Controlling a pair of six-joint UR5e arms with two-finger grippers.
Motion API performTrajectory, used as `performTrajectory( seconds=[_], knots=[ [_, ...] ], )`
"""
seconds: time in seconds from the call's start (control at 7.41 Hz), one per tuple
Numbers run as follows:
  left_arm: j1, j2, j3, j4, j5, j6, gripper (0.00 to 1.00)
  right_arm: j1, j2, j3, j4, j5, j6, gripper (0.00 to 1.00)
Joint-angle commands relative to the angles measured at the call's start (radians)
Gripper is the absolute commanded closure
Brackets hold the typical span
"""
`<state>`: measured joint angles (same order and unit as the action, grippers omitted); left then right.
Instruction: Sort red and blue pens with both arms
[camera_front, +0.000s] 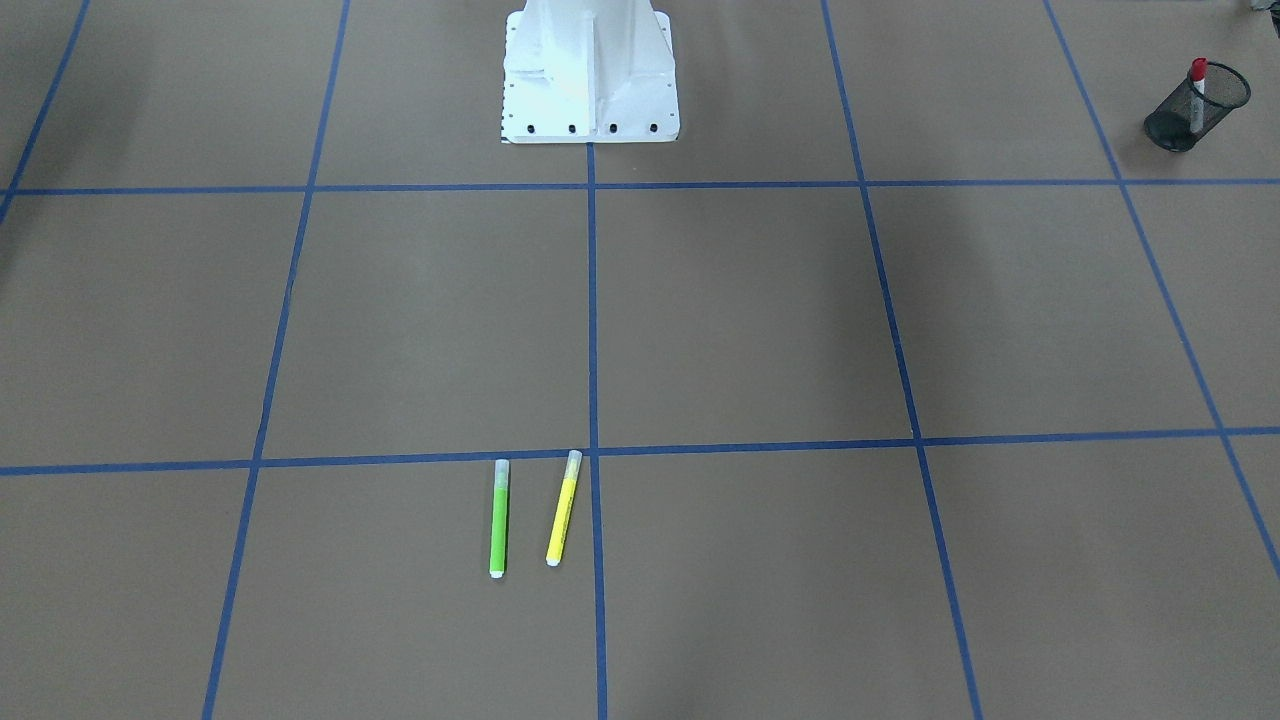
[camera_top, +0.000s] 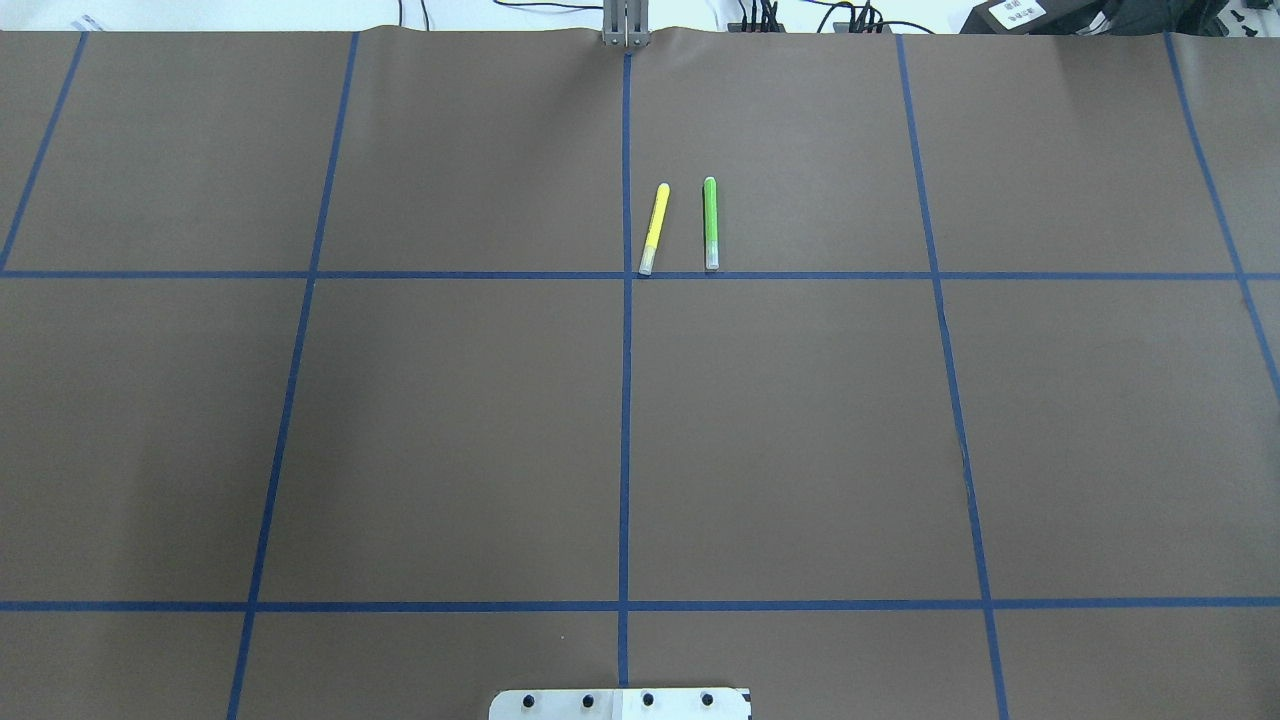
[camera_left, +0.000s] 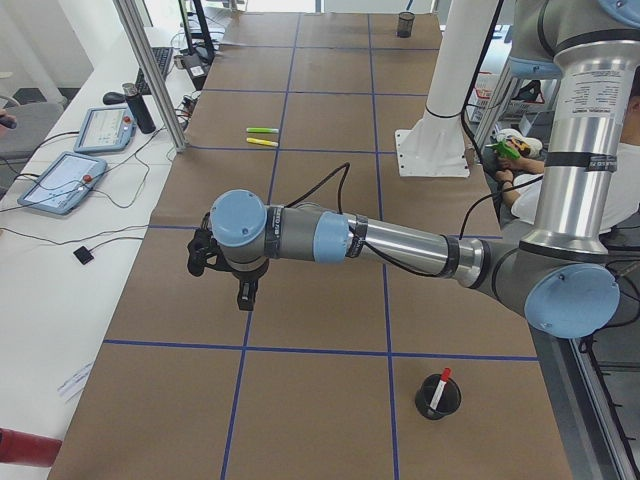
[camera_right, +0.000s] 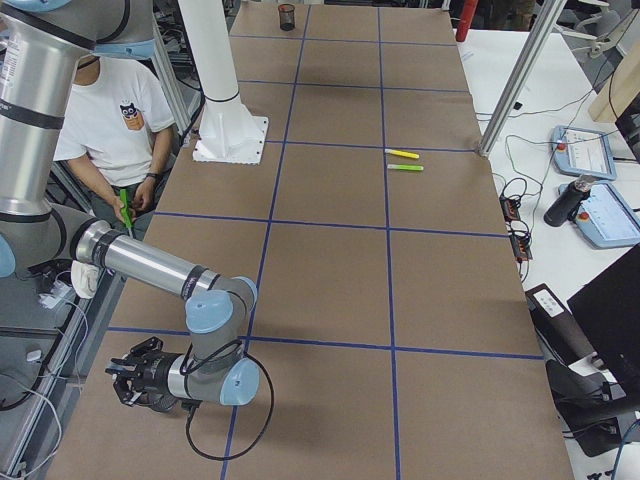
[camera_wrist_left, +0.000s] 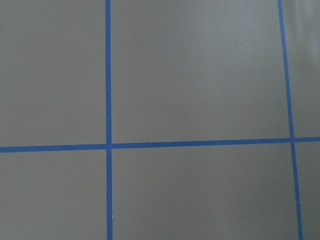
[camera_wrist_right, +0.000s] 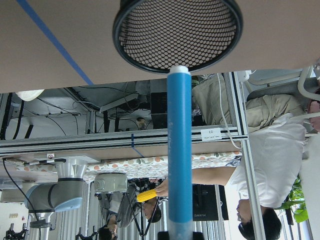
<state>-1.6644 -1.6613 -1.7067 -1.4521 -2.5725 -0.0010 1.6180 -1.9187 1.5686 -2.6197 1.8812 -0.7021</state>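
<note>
The red pen (camera_front: 1197, 85) stands in a black mesh cup (camera_front: 1175, 125) on the robot's left side of the table, and it shows again as the red pen (camera_left: 440, 388) in the exterior left view. My left gripper (camera_left: 243, 295) hangs above bare table, some way from that cup; it is open. The blue pen (camera_wrist_right: 179, 150) fills the middle of the right wrist view, its far end at the rim of a second mesh cup (camera_wrist_right: 177, 35). My right gripper (camera_right: 125, 385), by the table's near corner, is shut on the blue pen.
A green marker (camera_front: 499, 518) and a yellow marker (camera_front: 563, 508) lie side by side toward the edge across from the robot. The white pedestal (camera_front: 590, 70) stands mid-table on the robot's side. A person (camera_right: 110, 120) sits behind the robot. Tablets (camera_left: 60, 180) lie on the side bench.
</note>
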Motion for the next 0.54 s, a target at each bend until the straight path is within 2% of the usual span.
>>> performTrajectory(
  seconds=[0.0,0.41],
  knots=[
    [0.0,0.0,-0.01,0.004,-0.001,-0.001,0.0,-0.001,0.013,-0.033,0.004,0.039,0.004,1.0],
    [0.0,-0.002,-0.025,0.007,0.0,-0.001,0.0,-0.003,0.036,-0.093,0.015,0.067,0.003,1.0]
  ],
)
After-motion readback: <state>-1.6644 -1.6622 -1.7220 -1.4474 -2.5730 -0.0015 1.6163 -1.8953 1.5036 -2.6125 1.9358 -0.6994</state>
